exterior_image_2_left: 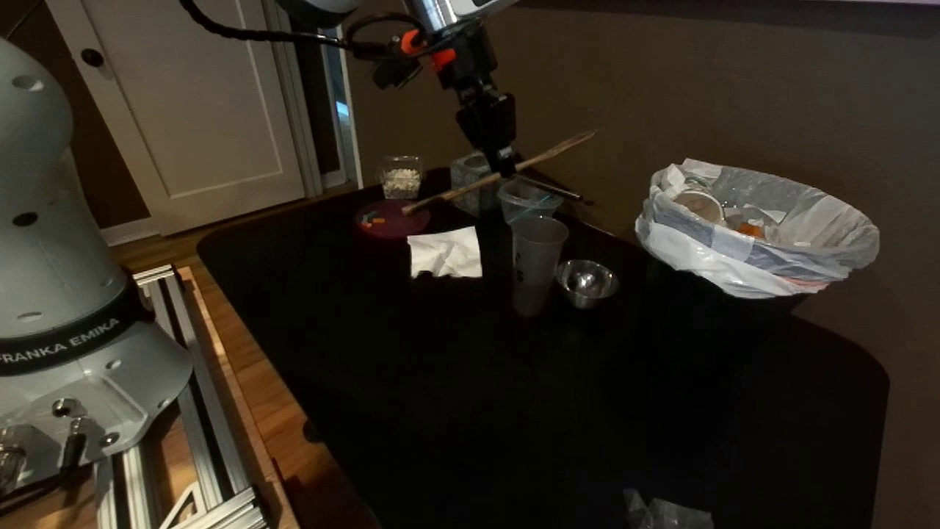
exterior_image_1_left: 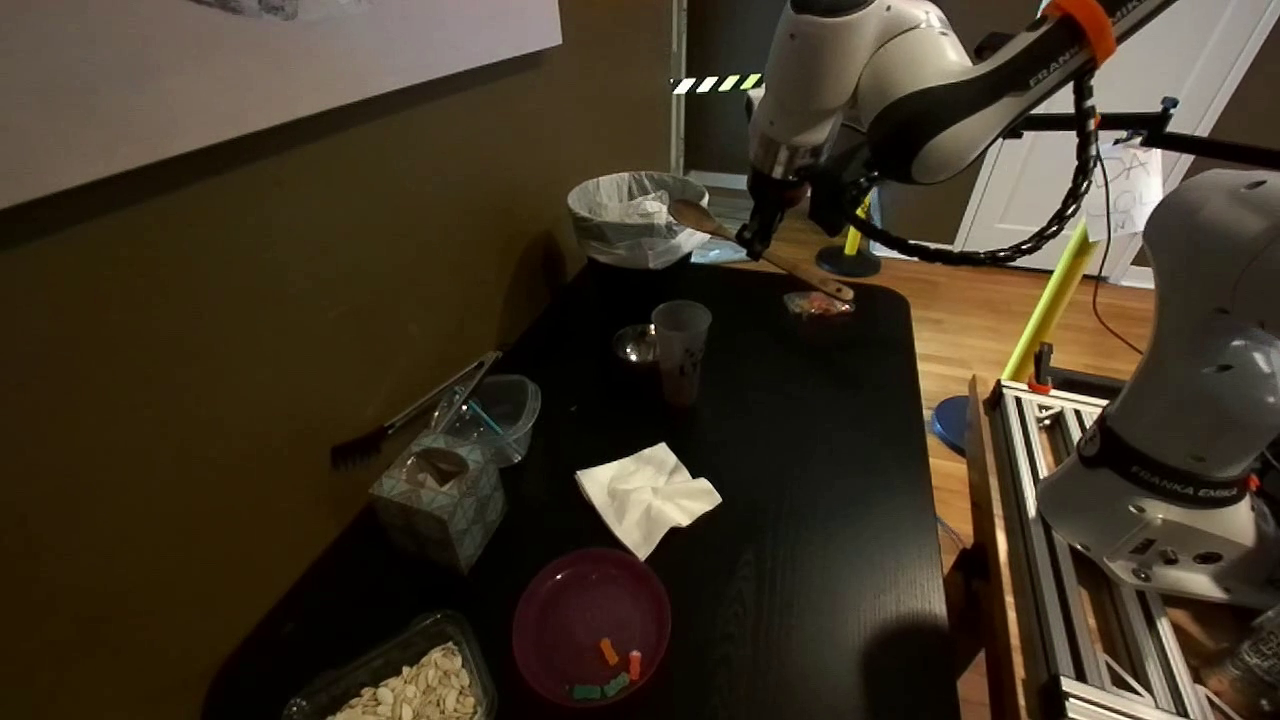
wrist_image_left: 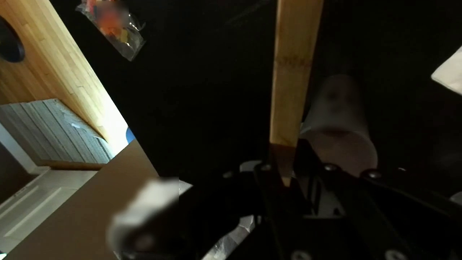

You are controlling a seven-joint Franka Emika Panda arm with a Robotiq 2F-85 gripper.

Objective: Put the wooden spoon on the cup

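Note:
My gripper (exterior_image_1_left: 752,244) is shut around the wooden spoon (exterior_image_1_left: 798,268) near the middle of its handle and holds it in the air, slightly tilted. In an exterior view, the gripper (exterior_image_2_left: 507,166) and the spoon (exterior_image_2_left: 464,190) are high above the table. In the wrist view, the spoon (wrist_image_left: 293,79) runs up from between the fingertips (wrist_image_left: 288,159). A tall frosted greyish cup (exterior_image_1_left: 681,352) stands upright below, apart from the spoon; it also shows in the wrist view (wrist_image_left: 335,112), right of the handle. A small, short, shiny metal cup-like bowl (exterior_image_2_left: 587,285) stands beside it.
A bin with a white liner (exterior_image_2_left: 756,246) stands near the wall. A white napkin (exterior_image_1_left: 648,495), a dark red bowl (exterior_image_1_left: 575,605), a patterned tissue box (exterior_image_1_left: 445,510) and a clear plastic tub (exterior_image_1_left: 512,425) are on the table. A small candy bag (exterior_image_1_left: 820,304) lies near the edge.

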